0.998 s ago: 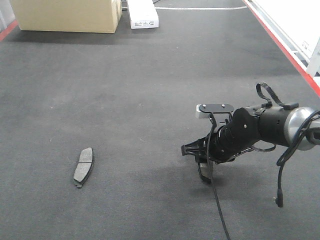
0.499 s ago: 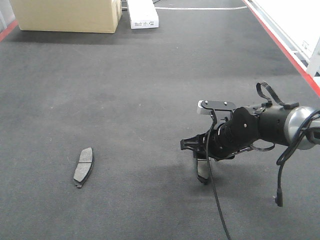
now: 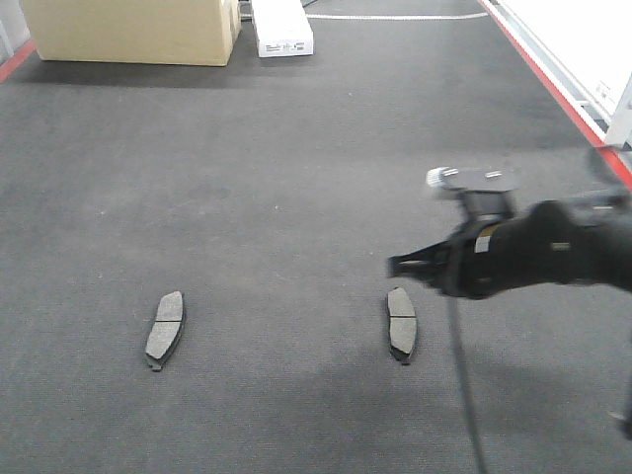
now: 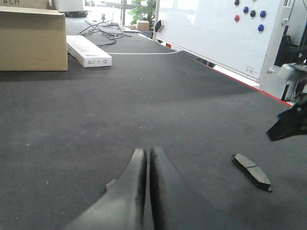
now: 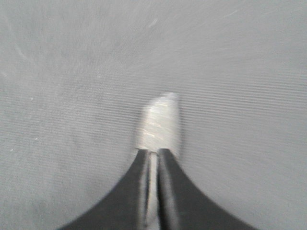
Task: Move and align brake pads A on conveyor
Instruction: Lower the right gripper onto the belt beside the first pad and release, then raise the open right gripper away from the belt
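Note:
Two brake pads A lie flat on the dark conveyor belt (image 3: 296,148): one at the left (image 3: 165,329), one right of centre (image 3: 401,324), also seen in the left wrist view (image 4: 252,171). My right gripper (image 3: 395,265) hovers blurred just above and behind the right pad; its fingers stand a narrow slit apart with nothing between them, and the pad shows as a pale blurred shape (image 5: 159,124) beyond the tips. My left gripper (image 4: 146,152) is shut and empty, high over the belt. A small grey corner (image 4: 110,184) peeks beside its left finger.
A cardboard box (image 3: 128,30) and a flat white box (image 3: 281,28) stand at the belt's far end. A red strip (image 3: 553,79) runs along the right edge, with a whiteboard (image 4: 216,33) beyond it.
My right gripper let go of the brake pad it held on edge; the pad now lies flat on the belt. The gripper has risen and pulled back to the right.

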`<state>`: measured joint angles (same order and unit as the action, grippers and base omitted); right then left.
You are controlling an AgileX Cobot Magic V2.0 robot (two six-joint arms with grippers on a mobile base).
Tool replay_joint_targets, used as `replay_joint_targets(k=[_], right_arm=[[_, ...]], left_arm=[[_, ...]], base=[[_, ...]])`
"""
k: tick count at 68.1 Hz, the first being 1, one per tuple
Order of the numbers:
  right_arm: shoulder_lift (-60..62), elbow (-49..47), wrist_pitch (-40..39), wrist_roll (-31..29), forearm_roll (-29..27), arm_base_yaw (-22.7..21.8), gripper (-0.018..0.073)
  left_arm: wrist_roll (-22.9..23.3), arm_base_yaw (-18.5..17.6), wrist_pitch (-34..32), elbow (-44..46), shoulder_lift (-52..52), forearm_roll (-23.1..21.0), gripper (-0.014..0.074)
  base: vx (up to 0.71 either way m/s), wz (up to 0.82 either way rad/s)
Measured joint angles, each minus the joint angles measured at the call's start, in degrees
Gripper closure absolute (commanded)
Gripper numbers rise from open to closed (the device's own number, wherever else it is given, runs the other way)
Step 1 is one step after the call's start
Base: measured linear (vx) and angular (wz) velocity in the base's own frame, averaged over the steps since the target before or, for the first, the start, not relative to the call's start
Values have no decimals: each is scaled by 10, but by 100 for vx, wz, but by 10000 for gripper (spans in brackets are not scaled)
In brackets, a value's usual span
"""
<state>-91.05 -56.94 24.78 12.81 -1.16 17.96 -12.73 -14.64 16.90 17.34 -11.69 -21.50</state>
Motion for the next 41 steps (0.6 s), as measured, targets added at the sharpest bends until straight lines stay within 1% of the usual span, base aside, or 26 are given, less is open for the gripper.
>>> replay_joint_targets(k=[6,16,24,35,41], right_arm=[[44,26,13,-11,2,-36,564],[132,87,21,-59,4,-83,562],[218,138,14,-80,4,-90,562],[337,184,1,-83,5,-90,562],[404,203,1,-85,15,-90,562]], left_arm=[[0,0,0,0,0,0,603],[0,0,0,0,0,0,603],[0,0,0,0,0,0,603],[0,0,0,0,0,0,603],[0,0,0,0,0,0,603]], base=[[0,0],[0,0],[0,0],[0,0],[0,0]])
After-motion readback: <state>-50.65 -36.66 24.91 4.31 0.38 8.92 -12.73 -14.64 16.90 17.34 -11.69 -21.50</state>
